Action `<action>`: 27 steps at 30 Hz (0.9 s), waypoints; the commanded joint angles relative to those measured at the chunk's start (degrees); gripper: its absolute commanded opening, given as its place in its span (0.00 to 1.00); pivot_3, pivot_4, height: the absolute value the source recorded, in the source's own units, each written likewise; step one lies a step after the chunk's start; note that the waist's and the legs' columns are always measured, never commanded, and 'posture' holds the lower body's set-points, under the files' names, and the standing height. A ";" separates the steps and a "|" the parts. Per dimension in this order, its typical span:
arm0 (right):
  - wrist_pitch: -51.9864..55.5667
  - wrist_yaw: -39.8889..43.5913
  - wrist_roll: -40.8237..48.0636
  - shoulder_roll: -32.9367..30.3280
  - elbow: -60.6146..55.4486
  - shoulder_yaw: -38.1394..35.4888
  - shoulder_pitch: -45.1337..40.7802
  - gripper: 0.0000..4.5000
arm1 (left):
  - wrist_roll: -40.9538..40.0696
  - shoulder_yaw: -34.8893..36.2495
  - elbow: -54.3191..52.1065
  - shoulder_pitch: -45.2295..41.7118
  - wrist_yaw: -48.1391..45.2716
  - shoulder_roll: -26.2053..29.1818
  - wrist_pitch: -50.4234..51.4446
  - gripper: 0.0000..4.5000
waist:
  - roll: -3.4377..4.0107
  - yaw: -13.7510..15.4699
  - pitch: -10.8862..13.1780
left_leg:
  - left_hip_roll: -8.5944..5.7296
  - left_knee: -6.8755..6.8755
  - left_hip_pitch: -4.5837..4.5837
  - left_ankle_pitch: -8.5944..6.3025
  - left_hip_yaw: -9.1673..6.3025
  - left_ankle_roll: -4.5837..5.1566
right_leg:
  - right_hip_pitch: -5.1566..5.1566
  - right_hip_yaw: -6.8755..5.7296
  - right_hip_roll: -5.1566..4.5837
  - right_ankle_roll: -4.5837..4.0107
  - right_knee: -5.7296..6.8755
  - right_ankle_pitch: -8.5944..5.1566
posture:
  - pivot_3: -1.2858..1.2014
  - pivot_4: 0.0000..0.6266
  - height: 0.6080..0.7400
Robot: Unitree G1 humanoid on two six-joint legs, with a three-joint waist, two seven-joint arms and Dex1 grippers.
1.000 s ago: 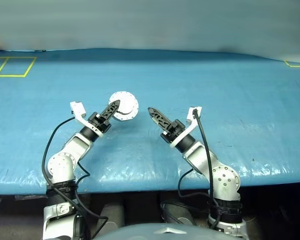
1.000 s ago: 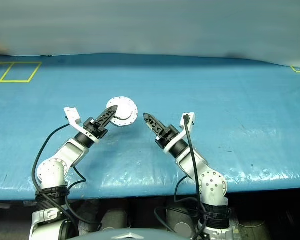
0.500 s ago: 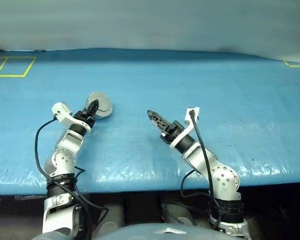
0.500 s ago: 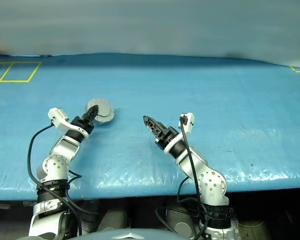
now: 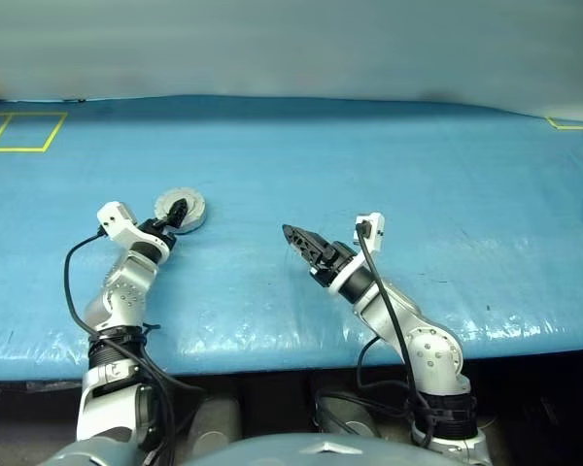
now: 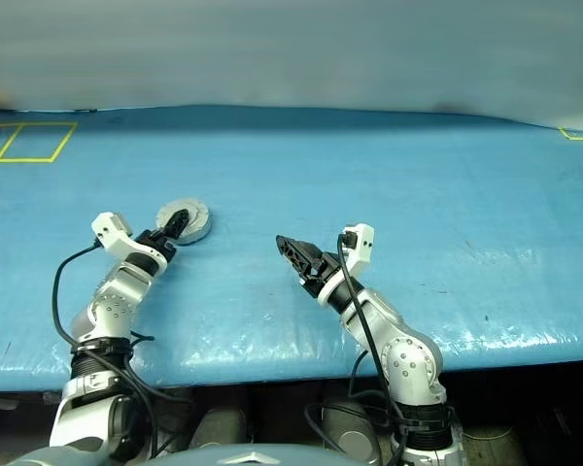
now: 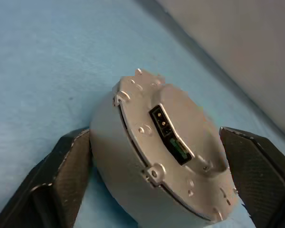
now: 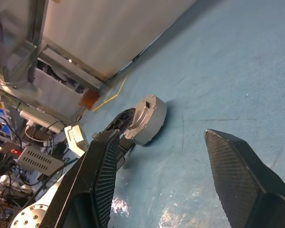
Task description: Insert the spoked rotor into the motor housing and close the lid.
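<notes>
Honestly, nothing readable anywhere here. No brand, number or label shows on the motor housing [image 7: 156, 161]; its flat face just has a small black socket and a green part, no print I can make out. The blue counter [image 5: 369, 165] carries yellow taped outlines at its far corners, but those are plain lines, no lettering. The cluttered gear in the right wrist view's background is too small to read.
</notes>
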 commanded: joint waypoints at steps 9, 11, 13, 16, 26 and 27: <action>-1.86 2.45 -3.08 0.00 -3.04 0.46 0.21 0.66 | -2.28 6.44 -5.38 2.30 -4.60 7.07 -0.65 0.95 | -0.05 0.34 -0.02 | -0.02 0.01 0.00 0.00 -0.03 0.00 | 0.03 -0.04 -0.05 0.00 -0.02 0.00 | 0.52 0.24 1.00; -2.79 2.80 -4.95 -1.03 -4.00 0.20 0.53 0.66 | -2.50 4.45 -10.22 2.96 -6.84 7.08 -0.07 0.95 | -0.10 0.51 -0.05 | -0.02 0.01 -0.02 0.00 -0.04 -0.01 | 0.03 -0.07 -0.07 0.00 -0.03 0.00 | 0.52 0.24 1.00; -4.24 2.64 -8.51 -2.80 -5.23 0.21 0.96 0.66 | -3.28 1.92 -16.14 3.62 -9.17 6.60 1.09 0.95 | -0.11 0.78 -0.05 | -0.03 0.03 -0.02 0.01 -0.07 -0.02 | 0.05 -0.09 -0.08 0.00 -0.03 0.00 | 0.52 0.24 1.00; -8.18 3.18 -14.74 -6.37 -6.69 -0.51 2.36 0.66 | -1.09 -6.48 -25.59 4.45 -12.30 6.38 2.53 0.95 | -0.13 1.10 -0.07 | -0.04 0.03 0.06 0.01 -0.06 -0.02 | 0.15 -0.09 -0.09 0.00 -0.06 0.00 | 0.52 0.24 1.00; -17.33 -1.37 -39.49 -13.24 -5.56 4.42 8.04 0.66 | 12.16 -28.06 -30.17 13.17 -14.01 3.23 0.20 0.95 | -0.07 0.03 -0.10 | 0.01 -0.10 0.29 0.01 0.08 -0.02 | 0.25 0.09 0.01 0.00 -0.08 0.00 | 0.52 0.24 1.00; -18.42 -1.63 -41.43 -13.14 -5.56 5.42 9.64 0.66 | 17.11 -30.57 -29.23 14.36 -13.07 3.86 -3.13 0.95 | -0.07 0.05 -0.11 | 0.02 -0.10 0.29 0.00 0.08 -0.01 | 0.24 0.08 0.03 -0.01 -0.06 -0.01 | 0.52 0.24 1.00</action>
